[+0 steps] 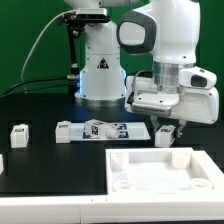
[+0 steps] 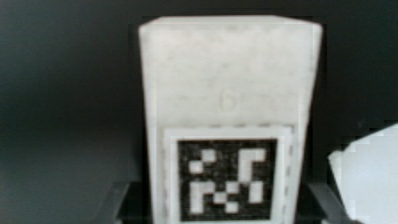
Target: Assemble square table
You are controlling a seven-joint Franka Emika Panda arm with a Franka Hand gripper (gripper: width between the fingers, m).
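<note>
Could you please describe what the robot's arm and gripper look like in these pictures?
The arm is bulky, rounded and glossy white, with a dark round cap on one joint. Its white base shows a blue glow at the foot. Black cables loop beside it. The gripper is boxy and white above, dark at its tips.

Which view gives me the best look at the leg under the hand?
The wrist view: the leg fills the frame, its black-and-white tag facing the camera. The exterior view shows only a small white block below the hand, its tag too small to make out.
</note>
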